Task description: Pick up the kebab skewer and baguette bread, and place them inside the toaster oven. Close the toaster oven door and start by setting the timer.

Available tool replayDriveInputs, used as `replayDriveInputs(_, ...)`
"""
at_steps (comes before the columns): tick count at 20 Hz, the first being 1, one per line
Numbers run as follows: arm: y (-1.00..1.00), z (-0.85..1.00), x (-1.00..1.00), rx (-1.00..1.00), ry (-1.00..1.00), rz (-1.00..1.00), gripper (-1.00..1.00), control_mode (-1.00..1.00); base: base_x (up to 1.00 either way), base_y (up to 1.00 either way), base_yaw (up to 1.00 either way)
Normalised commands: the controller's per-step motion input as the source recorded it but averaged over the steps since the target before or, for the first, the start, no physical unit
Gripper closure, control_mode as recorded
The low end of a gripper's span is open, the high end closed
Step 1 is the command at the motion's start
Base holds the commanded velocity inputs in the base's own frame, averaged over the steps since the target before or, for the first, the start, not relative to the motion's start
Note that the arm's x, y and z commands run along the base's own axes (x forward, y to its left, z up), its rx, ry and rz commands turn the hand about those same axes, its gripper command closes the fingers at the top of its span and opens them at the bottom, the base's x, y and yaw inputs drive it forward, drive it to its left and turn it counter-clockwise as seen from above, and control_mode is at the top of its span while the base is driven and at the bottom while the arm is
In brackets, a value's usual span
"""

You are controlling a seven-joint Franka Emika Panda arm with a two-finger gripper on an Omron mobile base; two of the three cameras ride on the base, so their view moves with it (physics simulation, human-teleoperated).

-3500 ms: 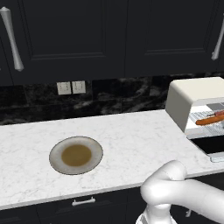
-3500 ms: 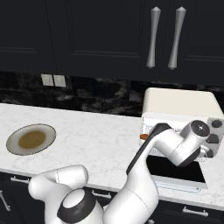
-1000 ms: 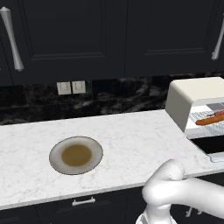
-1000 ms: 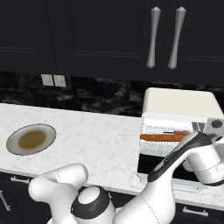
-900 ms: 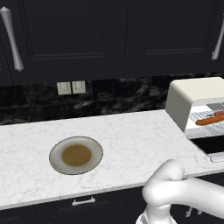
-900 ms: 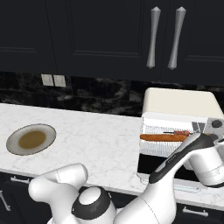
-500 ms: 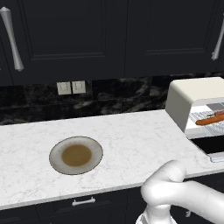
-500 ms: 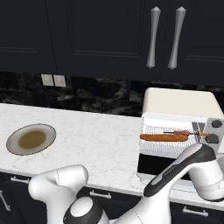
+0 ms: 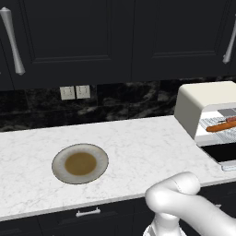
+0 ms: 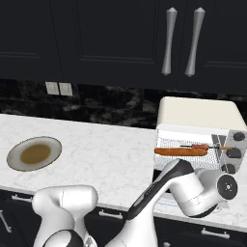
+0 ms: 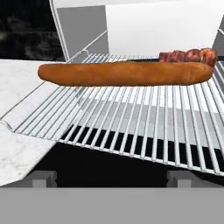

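Baguette (image 11: 127,73) and skewer (image 11: 189,55) ahead on rack (image 11: 144,113); claw (image 11: 111,178) released. Door pivots stiffly: lift at handle.

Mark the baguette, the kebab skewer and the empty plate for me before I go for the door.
baguette bread (image 11: 124,73), hand view, middle of the loaf on the wire rack.
kebab skewer (image 11: 188,56), hand view, meat chunks showing behind the loaf.
plate (image 9: 59,173), left base view, front-left part of its rim.

Arm reaching low to the right
The white arm bends forward; the pincer (image 11: 111,179) shows two dark fingertips (image 11: 42,178) set apart, empty.
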Motion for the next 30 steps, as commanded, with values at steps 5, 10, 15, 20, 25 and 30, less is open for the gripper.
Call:
replayDriveInputs(5,-0.04,0.0,0.37,0.08,-0.04,-0.06,-1.0,-1.0,0.0,0.0,0.0)
replayDriveInputs(10,-0.51,0.0,0.16,0.02,-0.05,0.0,-1.0,-1.0,0.0,0.0,0.0)
replayDriveInputs(15,-0.28,0.0,0.01,0.0,-0.02,0.0,-1.0,-1.0,0.0,0.0,0.0)
replayDriveInputs(20,-0.05,0.0,0.16,0.0,0.0,-0.02,-1.0,-1.0,0.0,0.0,0.0)
replayDriveInputs(25,0.0,0.0,0.27,0.0,0.0,-0.03,-1.0,-1.0,0.0,0.0,0.0)
replayDriveInputs(30,0.0,0.0,0.31,0.0,0.0,-0.07,-1.0,-1.0,0.0,0.0,0.0)
